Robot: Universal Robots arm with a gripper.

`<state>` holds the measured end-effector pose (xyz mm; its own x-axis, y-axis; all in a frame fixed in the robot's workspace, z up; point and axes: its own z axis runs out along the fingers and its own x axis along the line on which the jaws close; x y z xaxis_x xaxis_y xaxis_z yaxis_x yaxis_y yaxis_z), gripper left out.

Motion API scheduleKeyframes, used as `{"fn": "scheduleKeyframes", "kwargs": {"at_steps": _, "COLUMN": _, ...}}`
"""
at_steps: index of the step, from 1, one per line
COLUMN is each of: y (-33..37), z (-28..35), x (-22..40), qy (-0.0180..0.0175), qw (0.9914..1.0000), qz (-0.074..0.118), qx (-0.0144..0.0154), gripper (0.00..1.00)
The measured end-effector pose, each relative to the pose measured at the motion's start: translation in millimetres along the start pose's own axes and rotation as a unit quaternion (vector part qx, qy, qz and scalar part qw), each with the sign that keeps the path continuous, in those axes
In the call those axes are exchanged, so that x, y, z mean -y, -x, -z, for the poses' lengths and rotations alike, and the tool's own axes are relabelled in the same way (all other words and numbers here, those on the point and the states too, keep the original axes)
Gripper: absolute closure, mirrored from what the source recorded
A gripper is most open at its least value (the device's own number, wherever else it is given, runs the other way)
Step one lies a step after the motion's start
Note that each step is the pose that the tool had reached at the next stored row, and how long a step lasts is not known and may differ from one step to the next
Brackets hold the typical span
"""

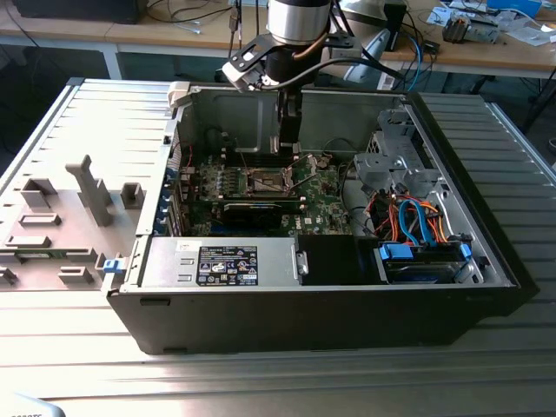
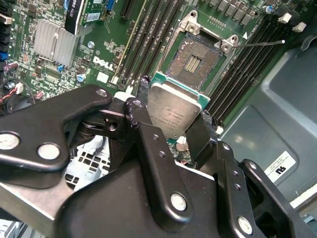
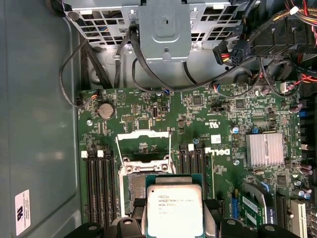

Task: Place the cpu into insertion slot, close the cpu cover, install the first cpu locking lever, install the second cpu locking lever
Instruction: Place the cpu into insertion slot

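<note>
Fingers (image 2: 142,93) clamped on opposite edges of cpu (image 2: 173,110). Chip held over green motherboard (image 3: 223,124), just beside open insertion slot (image 2: 194,56), inside computer case (image 1: 261,317). Clean seating likely demands level chip, edges squared to socket, straight descent, no sliding across contacts.

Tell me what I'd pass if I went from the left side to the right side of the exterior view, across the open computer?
From the exterior view's left to its right: grey side panel → green circuit board → orange and blue cables.
</note>
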<state>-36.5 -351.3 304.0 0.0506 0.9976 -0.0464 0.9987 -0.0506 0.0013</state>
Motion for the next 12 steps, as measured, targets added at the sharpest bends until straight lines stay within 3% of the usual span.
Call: {"fn": "scheduleKeyframes", "kwargs": {"at_steps": 12, "y": -0.1, "z": -1.2, "x": 0.0, "qy": -0.0002, "qw": 0.99999, "qz": -0.004, "qx": 0.0000, "gripper": 0.46}}
